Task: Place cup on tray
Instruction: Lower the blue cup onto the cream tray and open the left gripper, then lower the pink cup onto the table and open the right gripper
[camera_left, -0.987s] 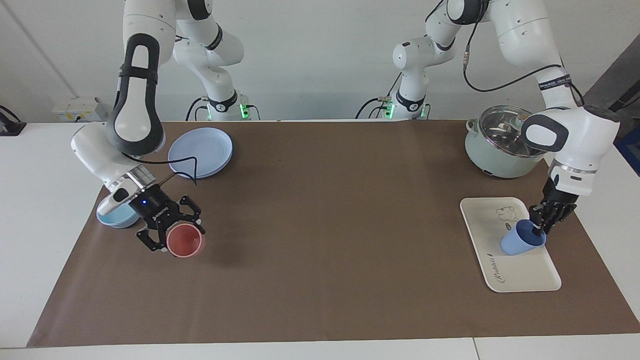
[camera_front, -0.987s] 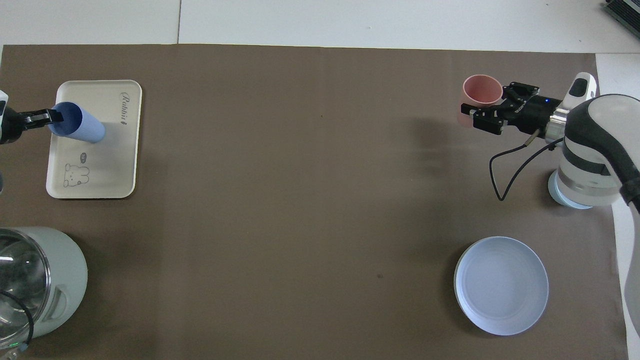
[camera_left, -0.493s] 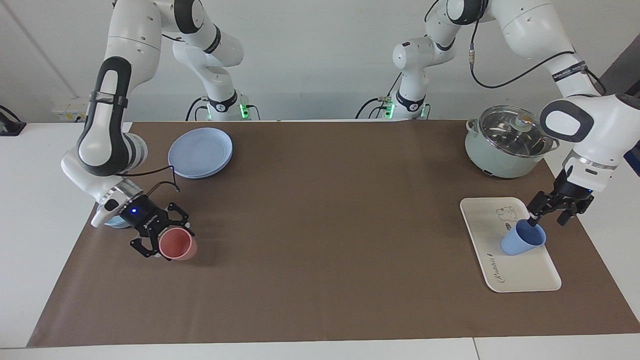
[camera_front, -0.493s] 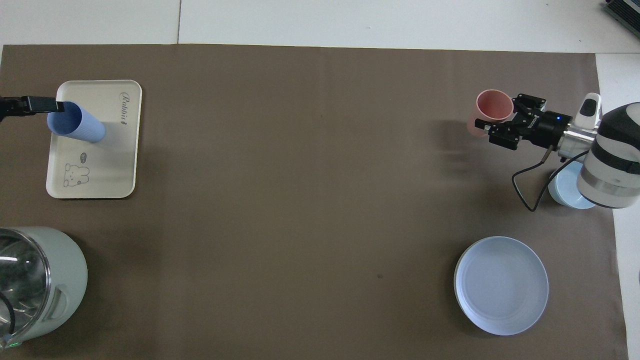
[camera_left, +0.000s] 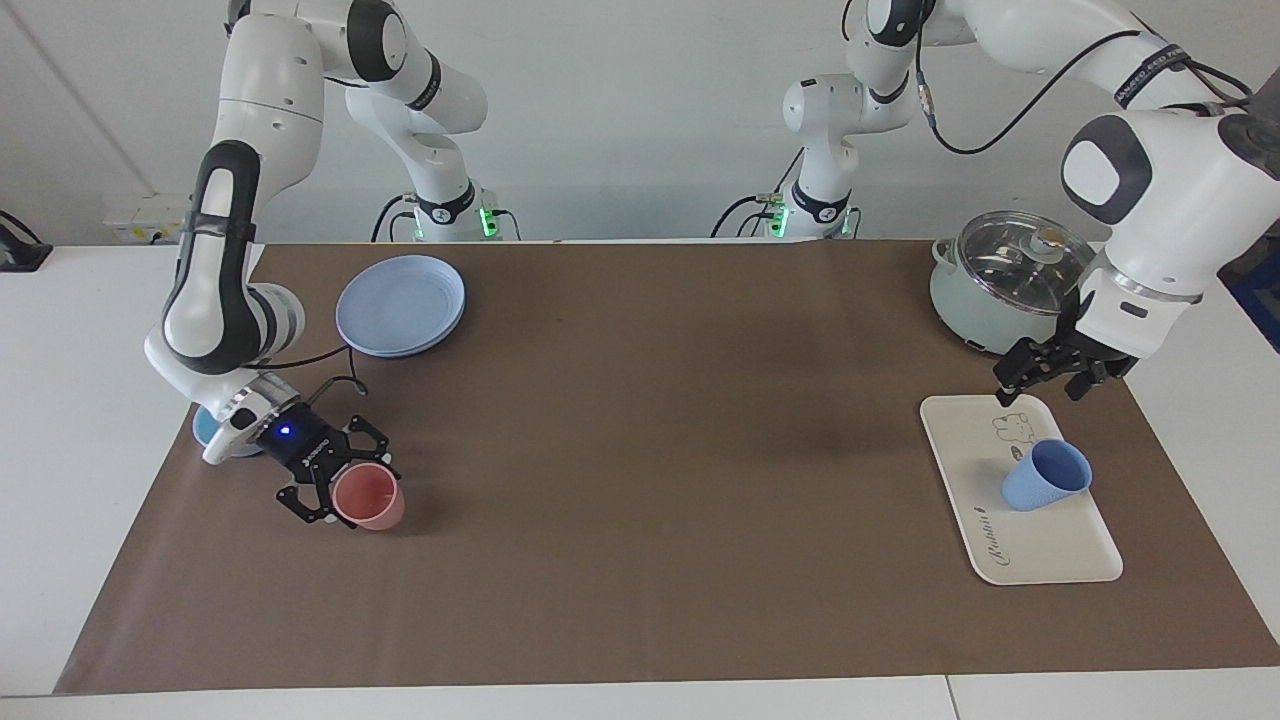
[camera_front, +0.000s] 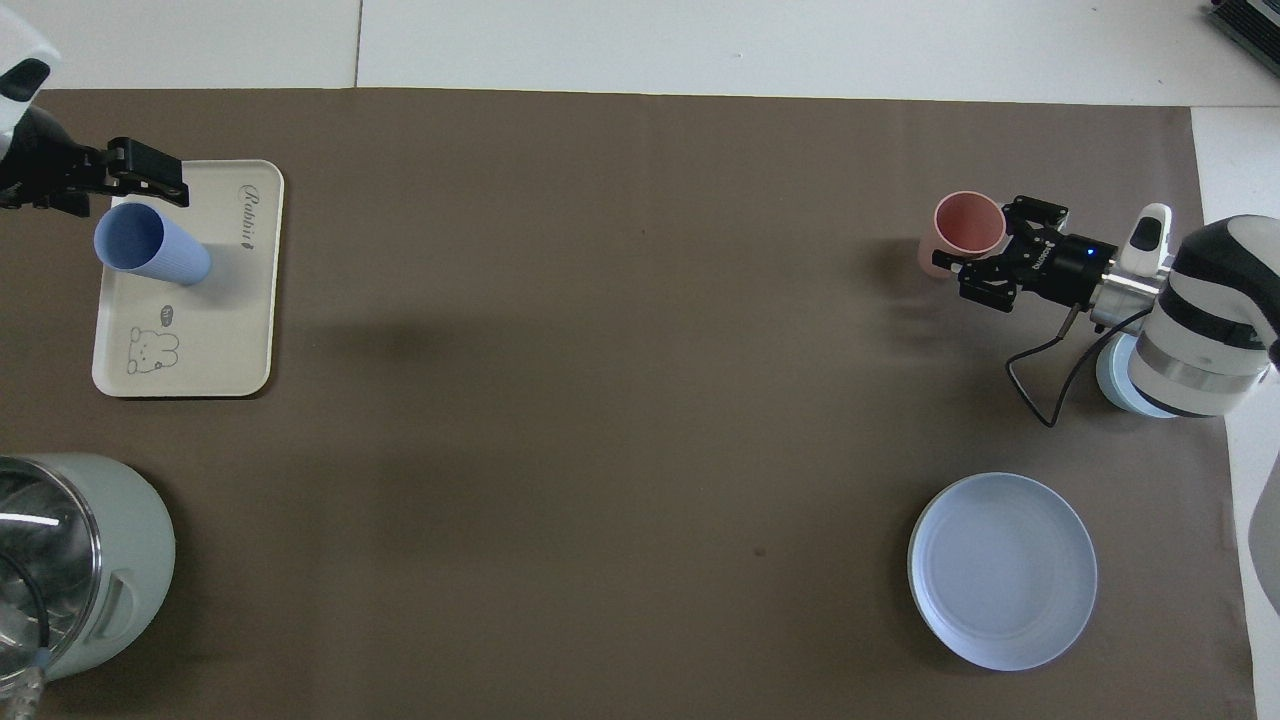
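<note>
- a second ago the left gripper (camera_left: 1046, 379) was pinching the rim of the blue cup (camera_left: 1045, 476); it has since let go and risen, and now hangs open and empty over the end of the tray (camera_left: 1060, 560) farthest from the robots, clear of the cup.
- the cup has not shifted: it stands on the tray, upright, its mouth open to the top, between the bear drawing and the script lettering.
- the tray lies flat on the brown mat (camera_left: 640, 450) at the left arm's end of the table, with a pale green pot (camera_left: 990, 300) under a glass lid nearer to the robots than it.
- the right gripper (camera_left: 340, 495) has come lower over the same second; its fingers are closed around the sides of a pink cup (camera_left: 370, 500), which is down at the mat at the right arm's end; whether it rests on the mat i cannot tell.
- a light blue bowl (camera_left: 215, 432) sits partly hidden under the right arm's wrist, and a round blue plate (camera_left: 401, 304) lies nearer to the robots than the pink cup.
</note>
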